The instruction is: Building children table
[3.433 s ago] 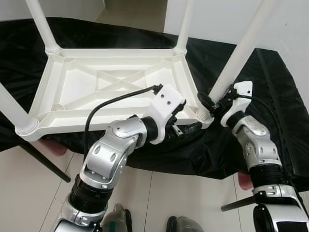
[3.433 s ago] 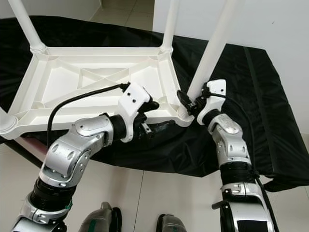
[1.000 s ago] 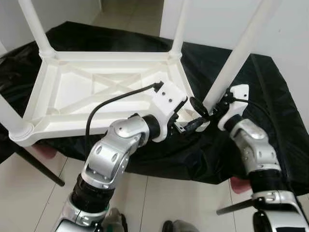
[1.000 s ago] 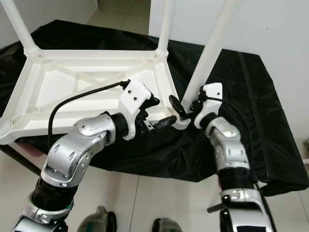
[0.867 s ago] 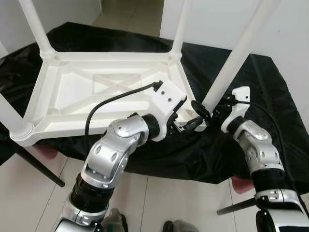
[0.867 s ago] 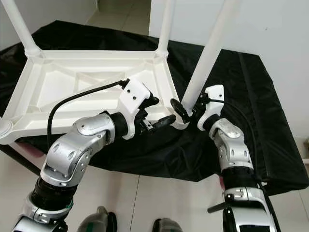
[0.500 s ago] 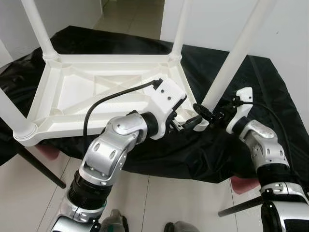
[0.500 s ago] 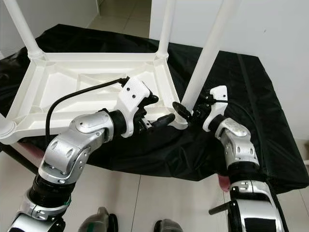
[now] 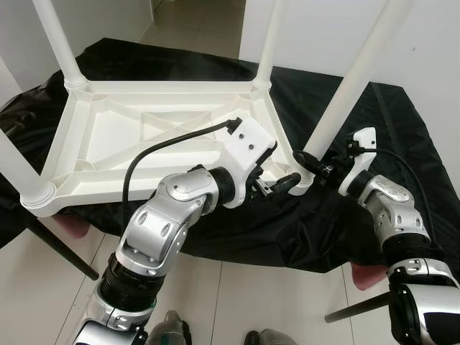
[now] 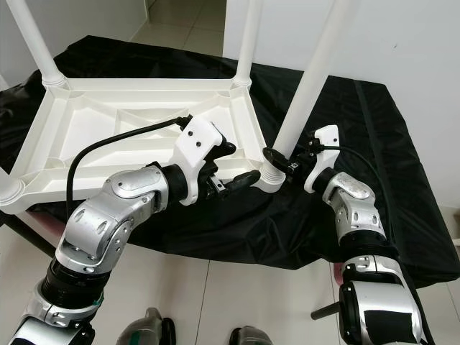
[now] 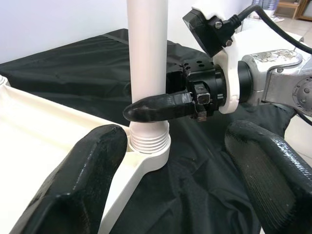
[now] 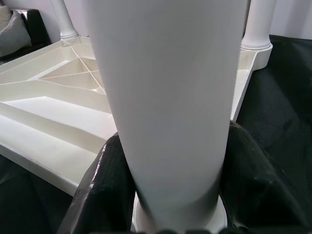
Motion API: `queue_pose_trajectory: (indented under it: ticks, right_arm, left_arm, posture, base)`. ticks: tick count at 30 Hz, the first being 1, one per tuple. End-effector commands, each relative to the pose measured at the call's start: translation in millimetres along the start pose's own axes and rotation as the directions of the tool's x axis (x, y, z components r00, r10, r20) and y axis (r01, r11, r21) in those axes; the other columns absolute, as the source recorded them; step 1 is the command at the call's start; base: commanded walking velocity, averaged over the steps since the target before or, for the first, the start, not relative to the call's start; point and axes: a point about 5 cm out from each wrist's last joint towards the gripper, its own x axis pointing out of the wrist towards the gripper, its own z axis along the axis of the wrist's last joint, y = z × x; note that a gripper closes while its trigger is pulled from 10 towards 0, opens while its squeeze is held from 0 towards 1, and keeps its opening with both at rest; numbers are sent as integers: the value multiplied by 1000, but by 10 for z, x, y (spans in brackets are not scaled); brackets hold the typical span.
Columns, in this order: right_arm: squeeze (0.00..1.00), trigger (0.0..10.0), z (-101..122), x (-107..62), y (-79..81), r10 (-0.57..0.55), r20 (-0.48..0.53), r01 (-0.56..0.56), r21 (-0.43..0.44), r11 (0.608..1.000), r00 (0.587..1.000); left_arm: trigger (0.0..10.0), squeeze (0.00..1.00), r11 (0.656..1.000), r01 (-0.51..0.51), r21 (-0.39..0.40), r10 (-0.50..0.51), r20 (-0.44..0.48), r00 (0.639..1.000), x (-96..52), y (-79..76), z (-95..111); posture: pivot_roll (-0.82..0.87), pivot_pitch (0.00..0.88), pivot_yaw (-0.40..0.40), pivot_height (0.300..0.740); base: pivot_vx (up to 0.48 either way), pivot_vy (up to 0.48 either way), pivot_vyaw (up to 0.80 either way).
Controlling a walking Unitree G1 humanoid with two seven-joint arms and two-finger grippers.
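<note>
White table [image 9: 144, 136] upturned (legs up); right gripper [image 10: 277, 159] clamps leg [image 10: 305, 86]; left gripper [image 9: 277, 187] parted.

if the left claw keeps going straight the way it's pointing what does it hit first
Most likely the near right table leg at its threaded base, where it enters the corner socket of the upturned table top. The left claw is open, fingers straddling that line. The right claw already grips the leg there; depth is uncertain.

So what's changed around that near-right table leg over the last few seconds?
The right hand still clasps the near-right leg at its base just above the threaded collar. The left hand stays open beside that corner of the upturned table, and all the legs stay upright. The head camera shifted slightly.
</note>
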Motion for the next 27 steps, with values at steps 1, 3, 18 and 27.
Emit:
queue_pose_trajectory:
  ticks: [1,3,18,27]
  right_arm:
    - [0,0,-48,-1,1,-2,-8,2,31,1000,1000]
    - [0,0,-57,-3,3,-2,-8,3,34,999,1000]
    - [0,10000,-37,55,43,-200,22,198,71,978,979]
    - [0,10000,-40,63,93,-293,26,291,62,955,956]
  left_arm:
    - [10000,0,1000,18,11,-18,-2,1000,6,-32,7]
    - [10000,0,1000,19,12,-19,-1,1000,5,-33,9]
    - [10000,0,999,35,10,-35,-8,999,14,-62,-22]
    - [10000,0,999,41,12,-41,-10,999,14,-71,-25]
  posture:
    - [58,30,-23,740]
    - [58,31,-24,740]
    - [48,28,-29,740]
    - [48,22,-28,740]
  base:
    - [0,0,0]
    - [0,0,0]
    - [0,0,0]
    - [0,0,0]
